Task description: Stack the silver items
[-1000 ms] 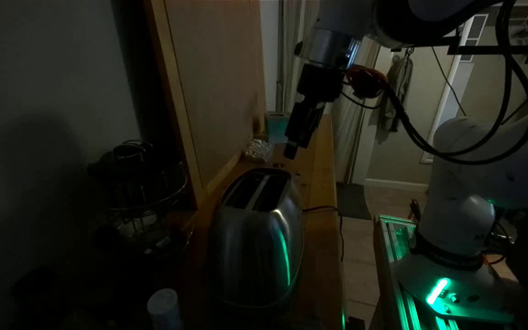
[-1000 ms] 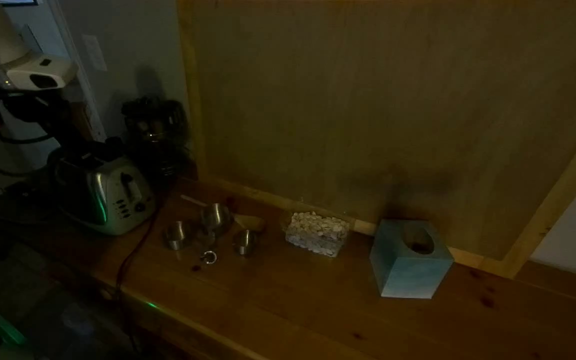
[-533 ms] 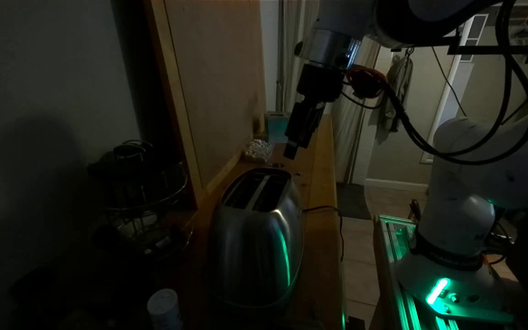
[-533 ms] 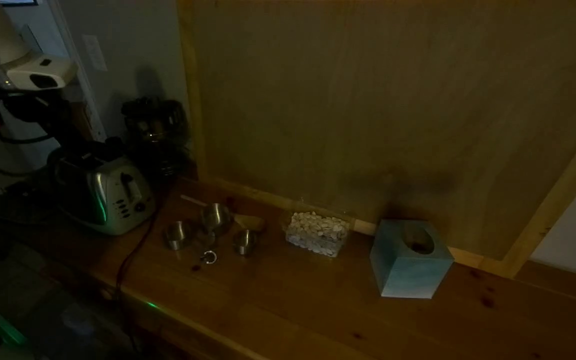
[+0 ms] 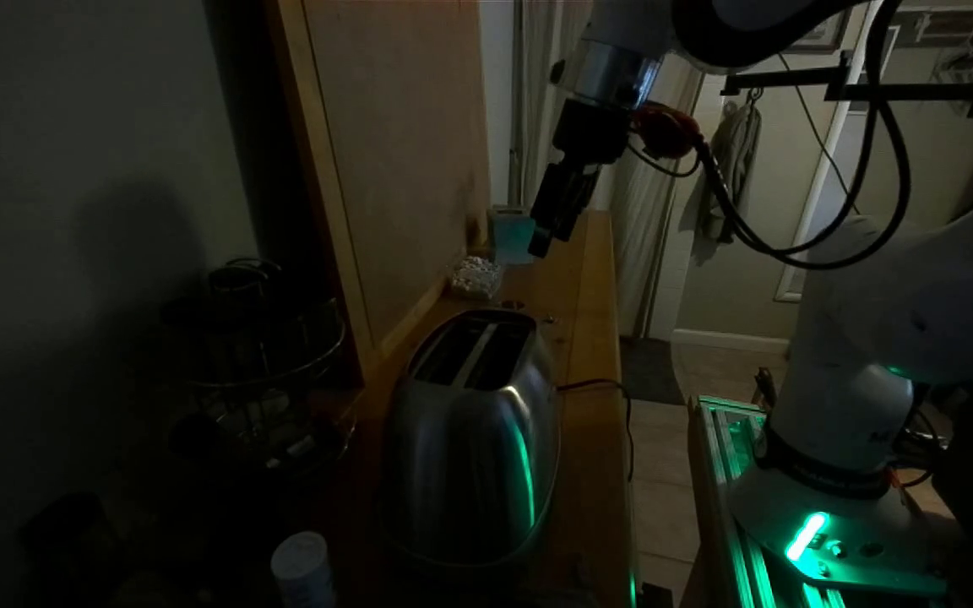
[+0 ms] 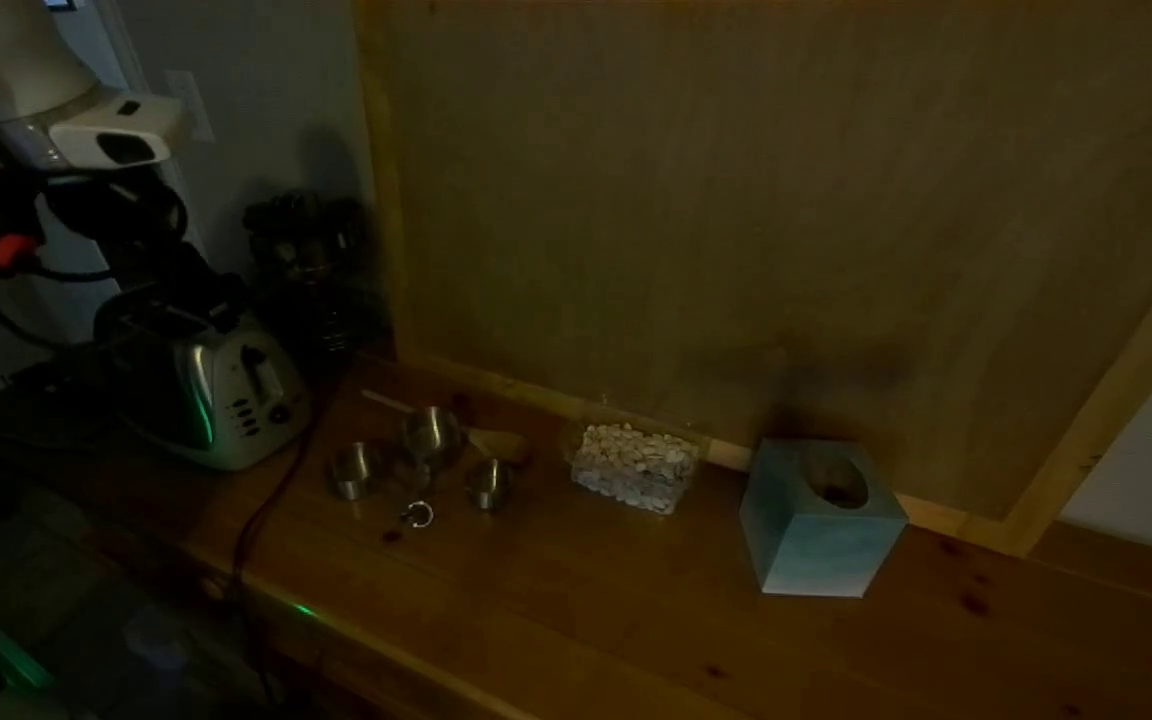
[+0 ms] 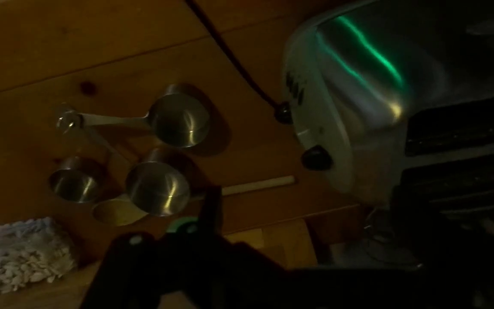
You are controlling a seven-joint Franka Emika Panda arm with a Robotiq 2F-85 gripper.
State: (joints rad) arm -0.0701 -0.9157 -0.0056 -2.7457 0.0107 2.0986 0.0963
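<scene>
Claw (image 5: 540,241) hangs above tabletop (image 5: 585,295) in an exterior view, toaster (image 5: 470,456) blocking much of it. In an exterior view, three silver measuring cups (image 6: 431,435) sit between back and front edges, open wood frontward. Wrist view: fingers (image 7: 211,210) apart; two handles (image 7: 114,120) meet at ring (image 7: 64,123), one roughly parallel to back edge; smallest cup's unclear; wooden spoon (image 7: 118,213) part-hidden.

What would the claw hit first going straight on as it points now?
Probably the toaster's control end, showing past the claw in the wrist view; depth is unclear, so perhaps the counter instead.
</scene>
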